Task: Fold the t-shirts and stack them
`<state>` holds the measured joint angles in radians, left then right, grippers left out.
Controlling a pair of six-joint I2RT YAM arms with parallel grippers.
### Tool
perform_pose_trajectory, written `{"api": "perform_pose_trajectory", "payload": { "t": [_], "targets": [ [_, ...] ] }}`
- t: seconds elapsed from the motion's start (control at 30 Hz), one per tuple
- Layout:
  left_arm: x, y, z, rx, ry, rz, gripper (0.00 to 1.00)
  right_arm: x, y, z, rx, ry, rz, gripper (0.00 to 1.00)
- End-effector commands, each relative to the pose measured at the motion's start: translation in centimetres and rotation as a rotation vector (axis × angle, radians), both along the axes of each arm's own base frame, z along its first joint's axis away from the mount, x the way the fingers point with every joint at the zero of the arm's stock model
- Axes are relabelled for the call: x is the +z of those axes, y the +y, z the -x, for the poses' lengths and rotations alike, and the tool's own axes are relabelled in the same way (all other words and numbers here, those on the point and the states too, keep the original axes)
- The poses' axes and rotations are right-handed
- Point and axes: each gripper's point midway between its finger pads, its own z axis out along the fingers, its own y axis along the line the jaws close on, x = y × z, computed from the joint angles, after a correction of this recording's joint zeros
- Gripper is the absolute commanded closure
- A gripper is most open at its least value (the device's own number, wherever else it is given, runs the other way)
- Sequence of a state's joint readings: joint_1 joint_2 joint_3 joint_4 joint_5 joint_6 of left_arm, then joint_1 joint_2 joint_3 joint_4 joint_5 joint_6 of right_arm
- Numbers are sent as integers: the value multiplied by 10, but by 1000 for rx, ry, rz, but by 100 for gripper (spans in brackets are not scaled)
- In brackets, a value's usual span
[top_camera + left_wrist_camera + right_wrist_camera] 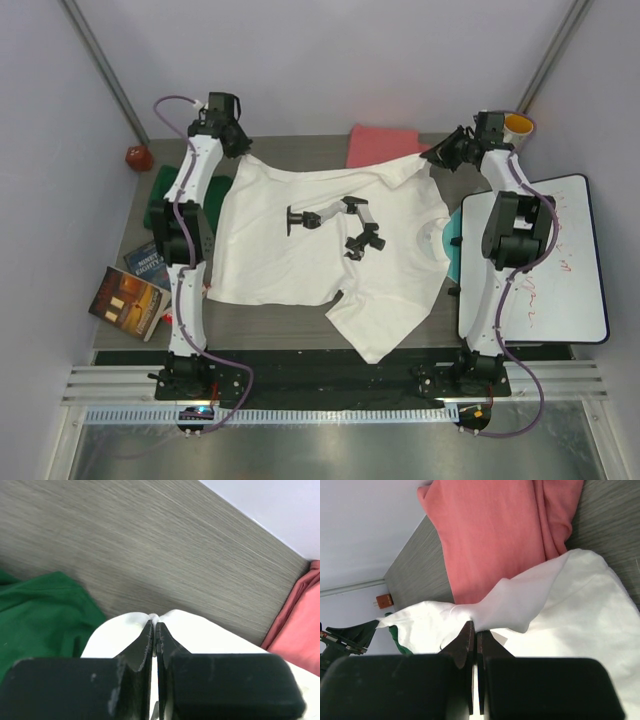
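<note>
Left wrist view: left tool closed on pinch of white t-shirt at far-left corner. Right tool likewise clamped on far-right corner. Two-corner hold, judged: lets far edge be drawn taut for folding. Shirt spread across counter; dark green t-shirt left, coral-pink t-shirt beyond, neither yet stacked.

Left gripper is pinching a fold of the white shirt, jaws pressed together, with a small pucker of cloth showing at the tips. Green shirt is lying at left on the table (grey wood grain). Pink shirt is lying at the right edge, just beside the white one.
</note>
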<state>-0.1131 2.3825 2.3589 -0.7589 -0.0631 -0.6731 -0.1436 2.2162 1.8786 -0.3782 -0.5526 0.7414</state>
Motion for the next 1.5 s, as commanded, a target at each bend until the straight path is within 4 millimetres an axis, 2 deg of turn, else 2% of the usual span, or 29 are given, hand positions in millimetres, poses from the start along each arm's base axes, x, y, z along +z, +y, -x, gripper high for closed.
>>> {"api": "perform_pose_trajectory", "payload": {
  "t": [0.0,0.17,0.33,0.53,0.6,0.63,0.8,0.97,1.1,1.13,1.2,1.27,1.3,1.33,1.37,1.4,1.43,1.47],
  "targets": [
    [47,24,13,55,-62,-43,98,60,-3,9,4,-120,-5,99],
    [59,41,26,81,-58,-54,100,63,-5,23,-4,-107,-15,99],
    [70,33,37,46,-70,-21,100,70,1,36,1,-106,-42,99],
    [62,31,55,19,-30,-23,100,66,7,51,4,-84,-76,99],
    [64,32,64,14,-22,-27,100,72,9,54,8,-100,-88,99],
    [66,32,66,13,-23,-28,100,69,11,56,3,-88,-100,99],
    [97,26,74,7,-92,15,100,81,15,62,13,-106,-117,99],
    [104,24,76,32,-100,48,100,90,17,70,4,-113,-132,99],
    [124,19,84,13,-131,61,100,113,20,76,7,-155,-153,99],
    [137,19,91,7,-156,63,100,125,21,82,11,-179,-152,99],
    [149,19,99,-7,-182,51,100,135,25,90,15,-196,-162,99],
    [162,20,115,-20,-203,45,100,158,28,105,22,-242,-162,99],
    [166,20,121,-31,-211,37,100,158,28,112,19,-239,-163,99],
    [175,22,134,-35,-227,33,100,178,30,125,22,-283,-157,99],
    [180,16,143,-65,-235,51,100,184,32,132,23,-296,-156,99],
    [183,16,150,-81,-243,45,100,183,34,141,25,-293,-162,99],
    [176,16,161,-87,-231,44,100,191,36,150,24,-309,-168,99],
    [197,18,178,-85,-292,43,100,213,39,168,31,-365,-159,99]
  ]
}}
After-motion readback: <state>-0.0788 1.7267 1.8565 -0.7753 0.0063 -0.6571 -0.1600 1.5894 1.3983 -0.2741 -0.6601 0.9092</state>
